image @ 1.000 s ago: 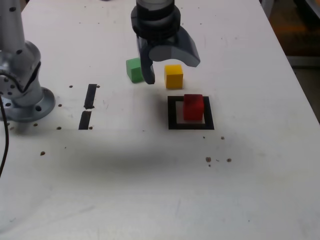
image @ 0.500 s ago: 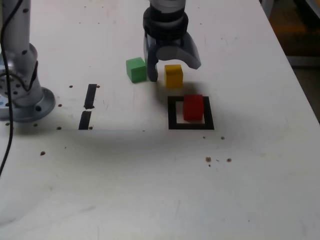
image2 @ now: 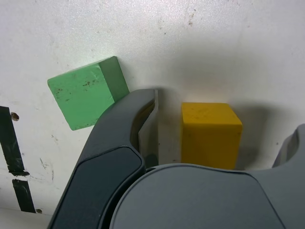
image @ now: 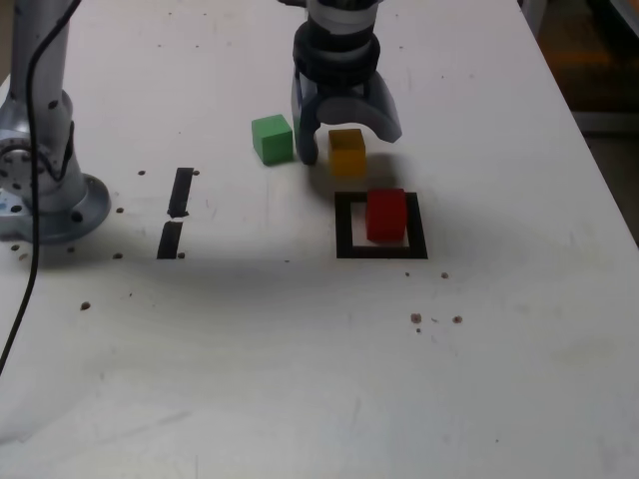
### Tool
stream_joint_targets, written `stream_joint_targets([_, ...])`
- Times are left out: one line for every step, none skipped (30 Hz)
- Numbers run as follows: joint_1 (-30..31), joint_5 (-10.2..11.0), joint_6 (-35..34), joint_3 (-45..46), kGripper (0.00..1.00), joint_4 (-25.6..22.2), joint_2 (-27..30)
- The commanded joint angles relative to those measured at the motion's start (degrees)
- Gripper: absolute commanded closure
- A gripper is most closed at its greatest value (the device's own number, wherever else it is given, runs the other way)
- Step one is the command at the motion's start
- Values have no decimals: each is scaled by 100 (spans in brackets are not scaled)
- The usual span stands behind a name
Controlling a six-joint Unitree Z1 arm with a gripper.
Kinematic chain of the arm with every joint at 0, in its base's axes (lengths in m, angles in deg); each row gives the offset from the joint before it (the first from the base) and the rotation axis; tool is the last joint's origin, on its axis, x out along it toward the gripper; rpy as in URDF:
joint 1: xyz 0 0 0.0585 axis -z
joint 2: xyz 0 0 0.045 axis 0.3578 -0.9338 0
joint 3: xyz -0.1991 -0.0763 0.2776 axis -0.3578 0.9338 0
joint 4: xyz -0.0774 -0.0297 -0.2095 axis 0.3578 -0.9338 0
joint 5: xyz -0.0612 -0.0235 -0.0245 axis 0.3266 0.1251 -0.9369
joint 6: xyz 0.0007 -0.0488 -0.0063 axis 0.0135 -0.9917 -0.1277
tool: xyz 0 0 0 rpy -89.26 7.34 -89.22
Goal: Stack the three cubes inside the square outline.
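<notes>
The claw (image: 347, 140) has dropped, apparently astride the yellow cube (image: 347, 152).

Counting three cubes: one green cube (image: 272, 138), one yellow cube (image: 347, 152), one red cube (image: 385, 215), plus one square outline (image: 345, 228) and two black strips (image: 180, 192).

A white table (image: 300, 379) fills nearly the whole exterior view, its top scuffed and dotted with small dark specks. Two short black strips (image: 176, 212) lie on it toward the exterior view's left. Past the table's edge at the exterior view's upper right, a brown floor (image: 589, 60) shows. Soft shadows fall across the tabletop.
</notes>
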Motion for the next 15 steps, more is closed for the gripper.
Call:
stream_joint_targets([-35,20,15,-17,13,-4,-42])
stream_joint_targets([-41,22,17,-14,16,-9,-46])
stream_joint_targets([-46,20,17,-10,19,-15,-48])
stream_joint_targets([-51,15,16,-6,23,-19,-46])
stream_joint_targets([-53,11,13,-3,27,-20,-42])
stream_joint_targets([-54,6,11,0,32,-17,-35])
stream_joint_targets([-54,4,7,2,39,2,-25])
stream_joint_targets([-54,7,4,4,45,25,-16])
stream_joint_targets([-54,16,3,4,51,57,-7])
stream_joint_targets([-54,30,2,7,56,98,4])
stream_joint_targets([-54,46,3,12,62,147,15])
stream_joint_targets([-54,62,6,19,66,200,26])
stream_joint_targets([-54,78,11,26,70,249,37])
stream_joint_targets([-54,91,16,35,73,293,46])
stream_joint_targets([-54,102,25,44,76,330,56])
